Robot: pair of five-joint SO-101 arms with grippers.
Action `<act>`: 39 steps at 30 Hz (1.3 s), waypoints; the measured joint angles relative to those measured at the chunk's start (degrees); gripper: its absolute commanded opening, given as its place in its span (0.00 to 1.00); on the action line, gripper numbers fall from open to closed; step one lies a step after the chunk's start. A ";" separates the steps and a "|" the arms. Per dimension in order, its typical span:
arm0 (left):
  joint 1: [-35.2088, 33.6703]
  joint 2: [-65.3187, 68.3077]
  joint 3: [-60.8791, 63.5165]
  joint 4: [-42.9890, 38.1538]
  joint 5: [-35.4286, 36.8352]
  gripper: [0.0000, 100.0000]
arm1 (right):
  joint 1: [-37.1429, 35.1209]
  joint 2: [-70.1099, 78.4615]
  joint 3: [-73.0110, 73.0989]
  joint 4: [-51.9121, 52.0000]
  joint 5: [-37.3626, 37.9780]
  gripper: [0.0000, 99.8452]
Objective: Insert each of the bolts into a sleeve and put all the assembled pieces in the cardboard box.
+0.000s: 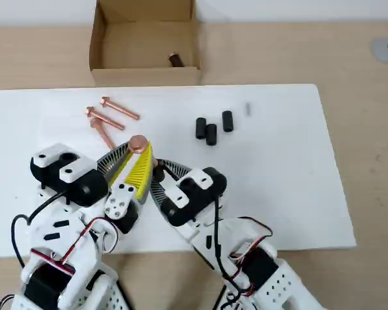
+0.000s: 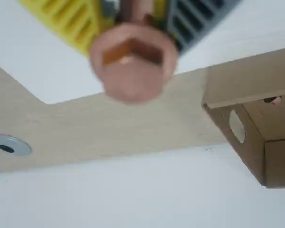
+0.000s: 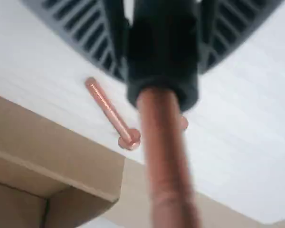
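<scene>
Your left gripper (image 1: 137,152) pinches a copper bolt (image 1: 137,143) just below its head, with the yellow finger on one side and the grey finger on the other. In the left wrist view the head faces the camera.

Your right gripper (image 1: 157,166) is clamped around a black sleeve (image 3: 164,61). The bolt's shank comes out of the sleeve's end, so the bolt sits inside it.

The two grippers meet tip to tip above the white mat (image 1: 278,194), well apart from the cardboard box (image 1: 145,76).

Three loose bolts (image 1: 119,108) lie on the mat between the grippers and the box, near one end of its front wall. Three loose sleeves (image 1: 211,134) sit grouped near that wall's other end.

Inside the box, one assembled piece (image 1: 175,60) rests close to the front wall, near a corner.
</scene>
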 measured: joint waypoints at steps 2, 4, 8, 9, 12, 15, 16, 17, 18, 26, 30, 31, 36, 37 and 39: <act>0.00 0.00 0.18 0.00 -0.26 0.01 | 0.00 0.00 -0.09 0.00 0.00 0.01; 0.00 0.00 0.44 0.00 -1.67 0.01 | 0.00 0.00 -0.09 0.00 0.00 0.01; 0.18 0.00 0.44 0.00 -3.60 0.01 | 0.00 0.00 -0.09 0.00 0.00 0.01; 0.18 0.00 0.44 0.00 -3.78 0.01 | 0.00 0.00 -0.09 0.00 0.00 0.01; 0.26 0.00 0.44 0.00 -3.87 0.01 | 0.00 0.00 -0.09 0.00 0.00 0.01; 0.26 0.00 0.44 0.88 -3.16 0.03 | -0.09 0.00 -0.09 0.00 0.00 0.01; 0.18 0.00 0.44 1.58 -1.76 0.05 | -0.18 0.00 -0.09 0.00 0.00 0.01; 0.18 0.00 0.44 2.37 -0.18 0.06 | -0.18 0.00 -0.09 0.00 0.00 0.01; -0.09 0.00 0.18 3.43 1.49 0.06 | -0.18 0.00 -0.09 -0.09 0.00 0.01; 1.49 0.00 -2.64 8.53 6.77 0.07 | 3.43 0.00 0.00 -4.57 0.00 0.01; 5.10 0.00 -2.81 11.25 6.95 0.10 | 3.52 0.09 0.09 -6.86 0.00 0.01; 5.98 0.00 -2.81 12.13 6.95 0.11 | 3.60 0.09 0.18 -7.21 -0.09 0.01; 7.82 0.00 -2.99 14.42 6.95 0.11 | 3.52 0.00 0.18 -8.18 0.00 0.01; 7.82 0.00 -3.52 14.42 6.95 0.11 | 3.52 0.00 0.18 -8.26 0.00 0.01; 7.56 0.00 -5.36 14.42 6.95 0.11 | 3.52 0.00 0.18 -8.35 0.00 0.01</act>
